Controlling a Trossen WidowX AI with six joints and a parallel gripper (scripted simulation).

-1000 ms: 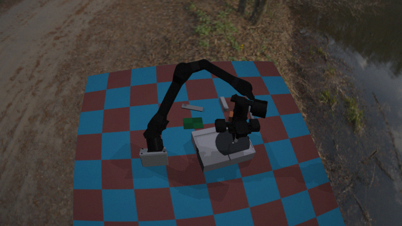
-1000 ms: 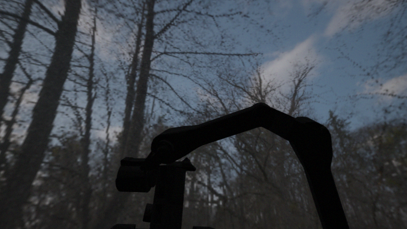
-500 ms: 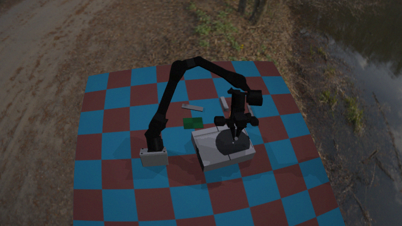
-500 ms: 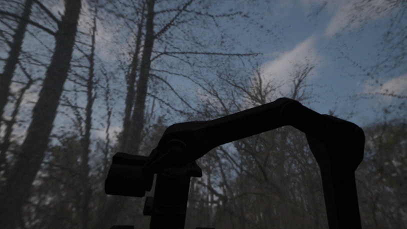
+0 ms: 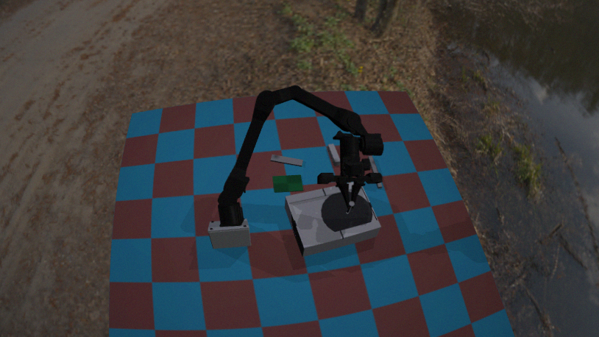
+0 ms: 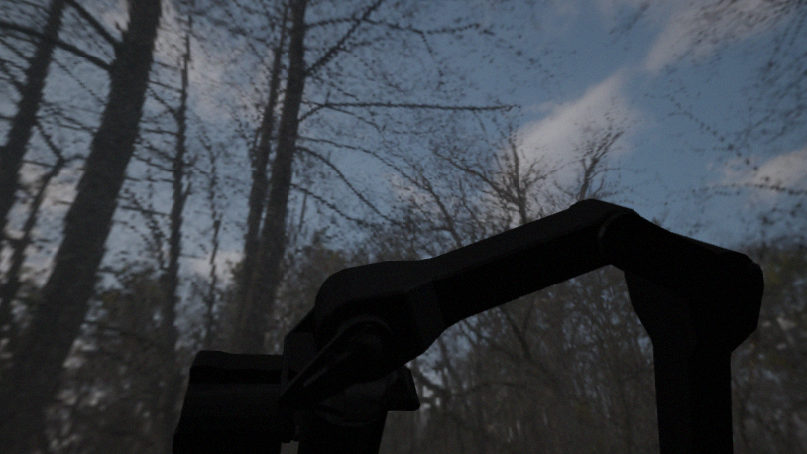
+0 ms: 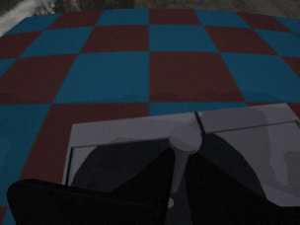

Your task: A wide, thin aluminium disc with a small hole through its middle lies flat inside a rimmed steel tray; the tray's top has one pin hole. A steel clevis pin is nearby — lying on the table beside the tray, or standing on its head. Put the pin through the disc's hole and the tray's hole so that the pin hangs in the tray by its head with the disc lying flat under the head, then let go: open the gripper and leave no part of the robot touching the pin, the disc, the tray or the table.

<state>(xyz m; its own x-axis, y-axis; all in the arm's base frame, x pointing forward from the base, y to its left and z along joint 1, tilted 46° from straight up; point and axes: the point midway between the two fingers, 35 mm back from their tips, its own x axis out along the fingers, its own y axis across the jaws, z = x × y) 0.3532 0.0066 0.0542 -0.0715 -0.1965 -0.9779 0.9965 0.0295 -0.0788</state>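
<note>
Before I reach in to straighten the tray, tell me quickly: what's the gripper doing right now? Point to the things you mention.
Gripper [image 5: 349, 207] [image 7: 180, 155]: closed, holding the pin [image 5: 351, 203] [image 7: 186, 139] between its fingers, head up, over the disc [image 5: 330, 213] [image 7: 109, 165].

Checkered table [image 5: 280, 295] [image 7: 109, 76], blue and dull red squares. Pale steel tray [image 5: 310, 239] [image 7: 109, 129] sitting on it. Green patch [image 5: 288, 183] just beside tray. Light flat bar [image 5: 286, 160] beyond patch; another [image 5: 333, 154] farther along. Arm's whitish base [image 5: 230, 238] on squares too.

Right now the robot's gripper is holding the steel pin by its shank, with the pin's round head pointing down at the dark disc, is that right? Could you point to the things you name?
Not quite: the pin's [image 5: 351, 204] [image 7: 186, 140] head points up, as the wrist view shows. The gripper [image 5: 349, 205] [image 7: 180, 155] does hold its shank.
</note>
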